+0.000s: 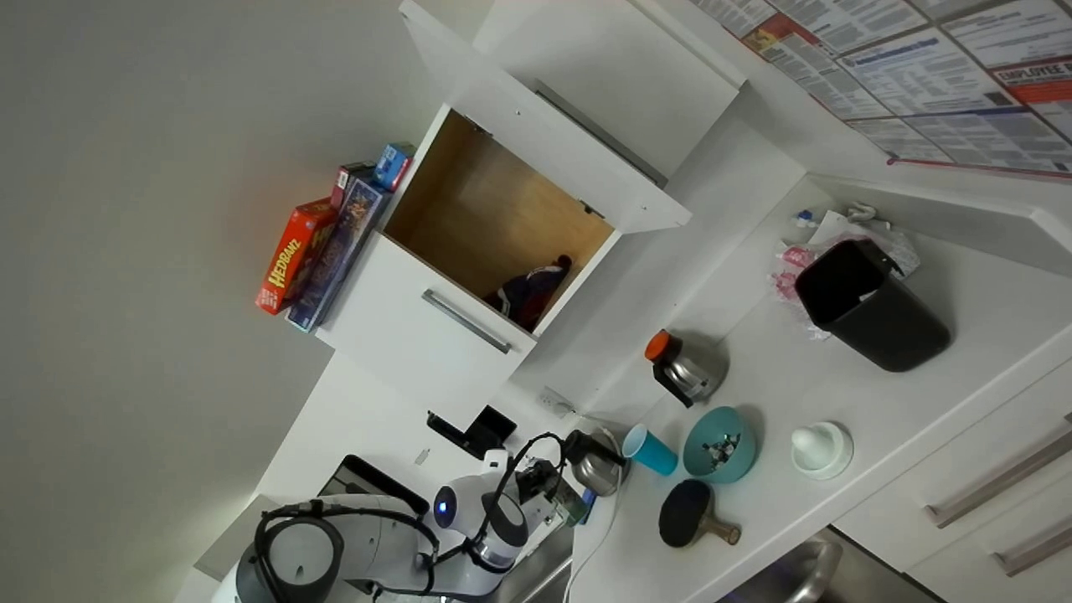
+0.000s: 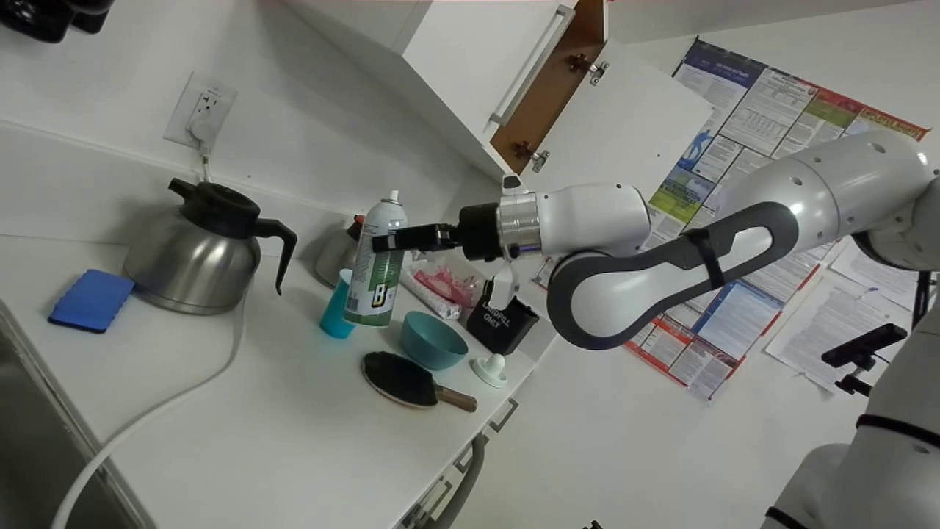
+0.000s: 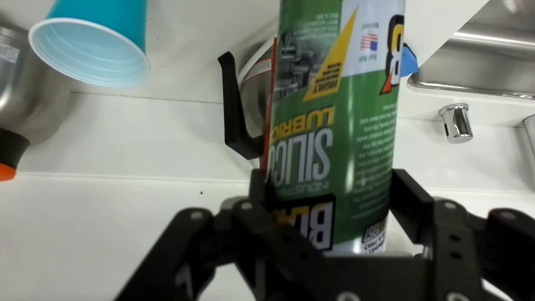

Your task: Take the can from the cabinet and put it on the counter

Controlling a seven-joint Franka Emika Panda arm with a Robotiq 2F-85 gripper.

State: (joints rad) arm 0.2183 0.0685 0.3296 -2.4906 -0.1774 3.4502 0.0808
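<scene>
The can [image 2: 376, 283] is a green and white spray can, roughly upright and slightly tilted. My gripper [image 2: 393, 239] is shut around its upper part and holds it above the counter [image 2: 294, 441]. In the wrist view, the can [image 3: 334, 125] sits between both fingers of the gripper [image 3: 329, 179], its label upside down. In an exterior view, only its green lower end [image 1: 574, 507] shows beyond the gripper [image 1: 540, 484]. The cabinet [image 1: 494, 209] has its white door open, with a dark item lying inside. The same counter [image 1: 779, 519] runs below it.
Steel jugs [image 2: 198, 250] [image 1: 695, 368], a blue cup [image 2: 338, 312], a teal bowl [image 2: 433, 342] and a black paddle [image 2: 400, 378] stand or lie on the counter. A white cord [image 2: 183, 397] crosses it beside the sink [image 2: 37, 441]. The cabinet door [image 1: 569, 142] sticks out.
</scene>
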